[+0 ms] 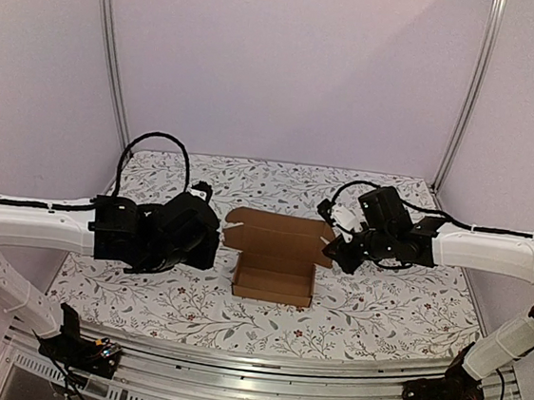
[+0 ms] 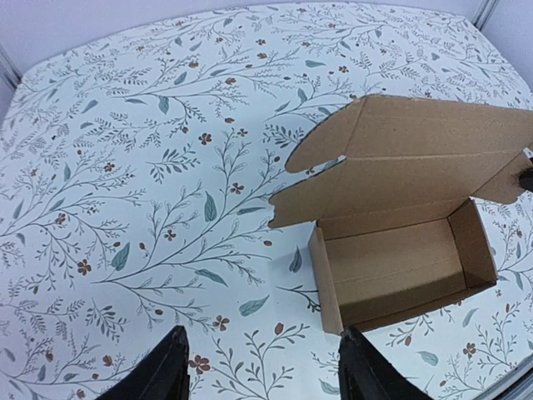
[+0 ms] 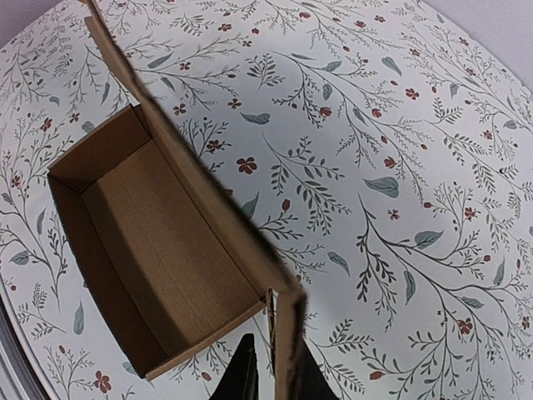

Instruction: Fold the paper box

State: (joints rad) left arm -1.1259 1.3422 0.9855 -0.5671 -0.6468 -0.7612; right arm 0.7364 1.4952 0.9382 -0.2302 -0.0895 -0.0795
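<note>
Overhead, the box (image 1: pixel 273 282) sits mid-frame on the flowered cloth (image 1: pixel 380 307), its tray formed and its lid standing open toward the back. The right gripper (image 1: pixel 332 249) meets the lid's right-hand ear. The left gripper (image 1: pixel 208 237) hangs just beside the lid's left edge, apart from it, and from here it cannot be told how its jaws stand.

From the left wrist, the box (image 2: pixel 400 267) lies right of centre, tray empty, lid tilted back toward the upper right with a rounded ear at each end. The left gripper (image 2: pixel 265 350) is spread wide at the bottom edge, with only cloth between its fingers (image 2: pixel 171 375).

From the right wrist, the box (image 3: pixel 150 242) fills the left half. The lid's edge runs diagonally down to bottom centre, where the right gripper (image 3: pixel 275 367) is closing on the ear, not yet pinching cardboard.

The step in hand looks like closing the lid: the walls are up, the lid not yet down. The next move probably calls for folding the ears inward and swinging the lid forward. The left gripper could steady the tray or tuck the other ear, so that both slip inside the walls.
</note>
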